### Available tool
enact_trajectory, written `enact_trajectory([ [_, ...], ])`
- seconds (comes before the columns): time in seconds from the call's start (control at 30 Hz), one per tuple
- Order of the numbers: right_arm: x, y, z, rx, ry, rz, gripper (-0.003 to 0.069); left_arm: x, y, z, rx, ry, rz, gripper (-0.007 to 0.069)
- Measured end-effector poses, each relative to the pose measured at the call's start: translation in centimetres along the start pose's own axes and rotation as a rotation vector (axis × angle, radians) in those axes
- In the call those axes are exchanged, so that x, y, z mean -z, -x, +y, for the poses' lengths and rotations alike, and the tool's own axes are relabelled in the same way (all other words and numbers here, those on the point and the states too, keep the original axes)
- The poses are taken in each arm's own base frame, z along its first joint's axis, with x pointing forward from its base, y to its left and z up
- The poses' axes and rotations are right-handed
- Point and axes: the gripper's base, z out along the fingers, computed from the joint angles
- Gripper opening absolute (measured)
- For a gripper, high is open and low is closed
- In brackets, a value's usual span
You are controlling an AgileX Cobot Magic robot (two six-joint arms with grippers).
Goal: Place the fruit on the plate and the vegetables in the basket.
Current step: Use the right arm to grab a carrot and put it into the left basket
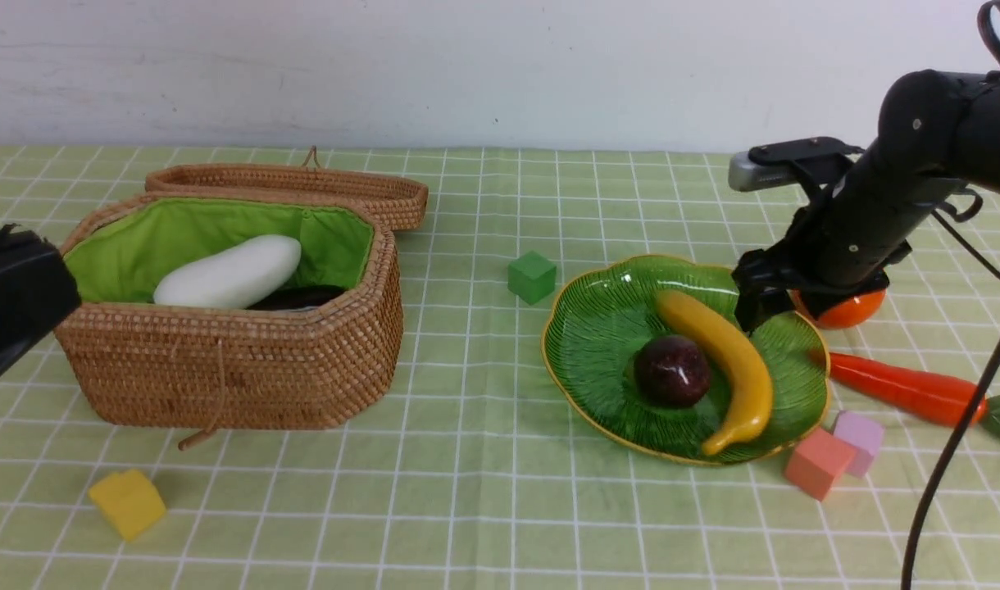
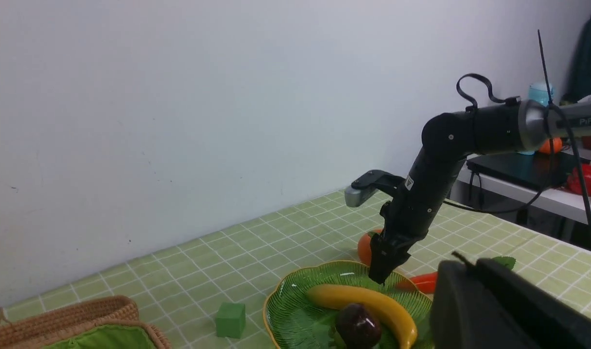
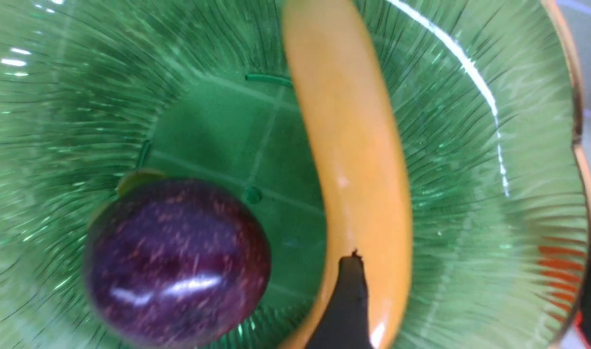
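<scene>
Right gripper (image 1: 746,307), spread, holds nothing; beneath it, one plate (image 1: 606,328) carries two fruits (image 1: 717,365); left gripper pressed together.

Front view: green cube (image 1: 532,277) seen near centre of checked cloth (image 1: 467,508); yellow cube (image 1: 128,503) seen towards 8 o'clock; coral cube (image 1: 820,463) towards 4 o'clock, lilac cube (image 1: 861,441) placed just beside.

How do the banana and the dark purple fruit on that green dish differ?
The banana is long and curved, while the mangosteen is round. The banana is yellow; the mangosteen is dark purple. The banana reaches out toward the dish's rim, whereas the mangosteen sits nearer its middle. Both are glossy and lie on the green dish.
</scene>
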Motion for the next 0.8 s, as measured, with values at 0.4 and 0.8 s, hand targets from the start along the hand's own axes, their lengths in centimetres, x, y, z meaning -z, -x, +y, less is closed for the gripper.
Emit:
enact_trajectory([
  [0.4,10.4,-1.7,1.2,0.014,-0.041,0.043,0.0183,0.1,-0.9,-1.0,0.000,-0.113,0.101,0.0024],
  [0.8,16.2,-5.3,-0.4,-0.093,-0.157,0.009,-0.0015,0.4,-1.9,-2.0,-0.005,-0.225,0.207,0.0026],
])
